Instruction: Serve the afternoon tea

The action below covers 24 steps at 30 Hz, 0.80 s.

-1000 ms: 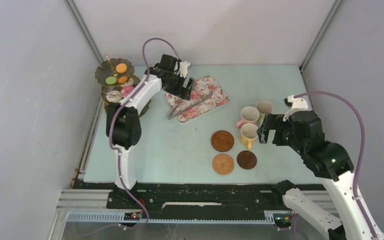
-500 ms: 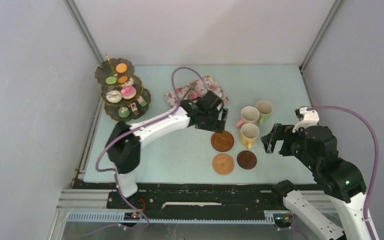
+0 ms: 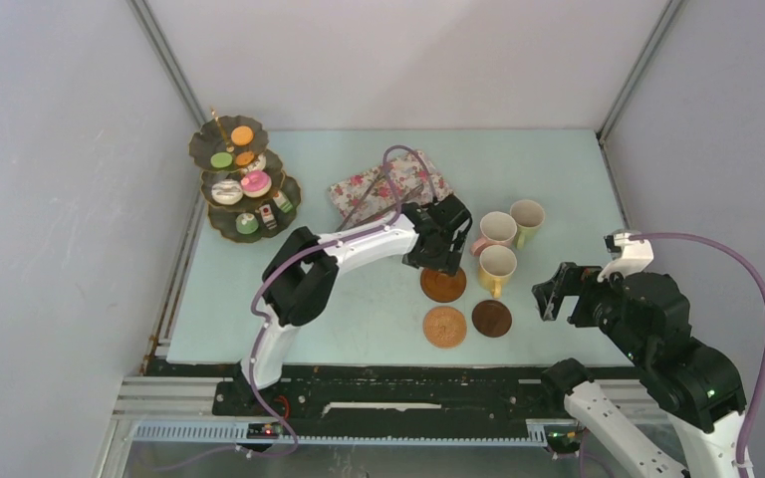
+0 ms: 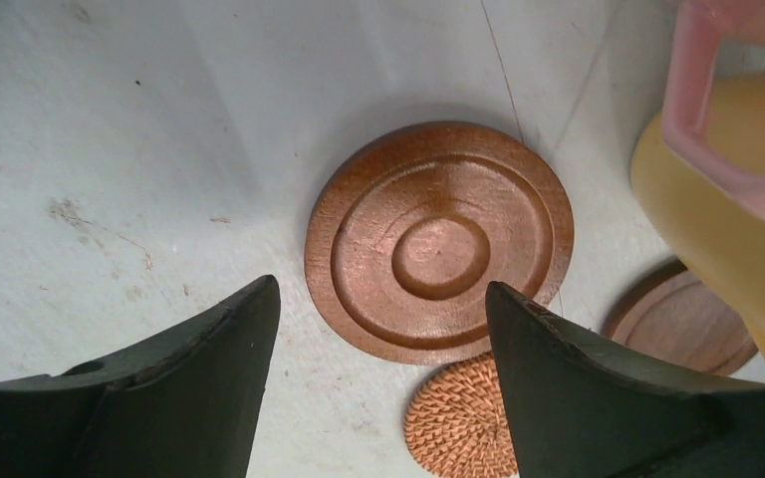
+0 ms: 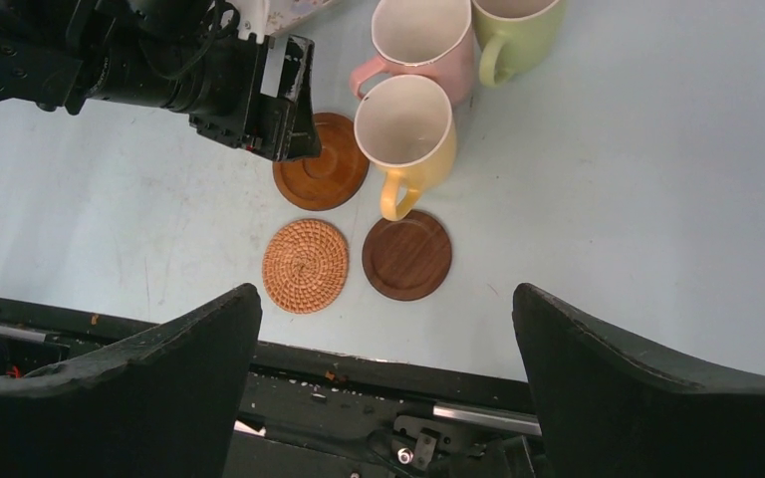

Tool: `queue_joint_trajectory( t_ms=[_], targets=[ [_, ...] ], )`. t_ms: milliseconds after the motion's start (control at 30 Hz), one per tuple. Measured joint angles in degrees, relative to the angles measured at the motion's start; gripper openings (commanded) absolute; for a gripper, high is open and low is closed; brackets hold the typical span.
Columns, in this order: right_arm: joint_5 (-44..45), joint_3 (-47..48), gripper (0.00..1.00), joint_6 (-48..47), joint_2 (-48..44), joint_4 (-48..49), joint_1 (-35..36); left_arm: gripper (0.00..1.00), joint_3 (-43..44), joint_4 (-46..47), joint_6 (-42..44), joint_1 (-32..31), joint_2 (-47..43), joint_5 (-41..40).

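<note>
Wood-brown ringed coaster [image 4: 438,239] lies flat on the worktop [image 3: 359,299] directly under my left end effector [image 4: 381,289], which is released and empty, jaws straddling it, I judge, for a pick. The yellow mug [image 5: 405,119] stands just beside. My right end effector [image 5: 383,291] hangs released, well back, leaving room.

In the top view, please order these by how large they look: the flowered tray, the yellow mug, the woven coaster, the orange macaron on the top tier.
1. flowered tray, even partly covered.
2. woven coaster and yellow mug: too alike to rank; the mug stands taller, nearer the camera.
3. orange macaron.
</note>
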Motion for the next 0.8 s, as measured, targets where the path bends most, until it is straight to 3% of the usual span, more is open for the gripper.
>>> queue_joint_trajectory(
  t_ms=[200,600,800],
  targets=[
    [0.4,0.0,1.0,0.0,-0.1,0.0,0.0,0.71,1.9,-1.9,-0.1,-0.2,2.0,-3.5],
    [-0.1,0.0,1.0,0.0,0.1,0.1,0.0,0.57,-2.2,-0.7,-0.7,-0.5,2.2,-4.5],
    [-1.2,-0.4,1.0,-0.1,0.4,0.2,0.0,0.5,-12.7,4.3,-4.2,0.4,-4.0,-5.5]
  ],
)
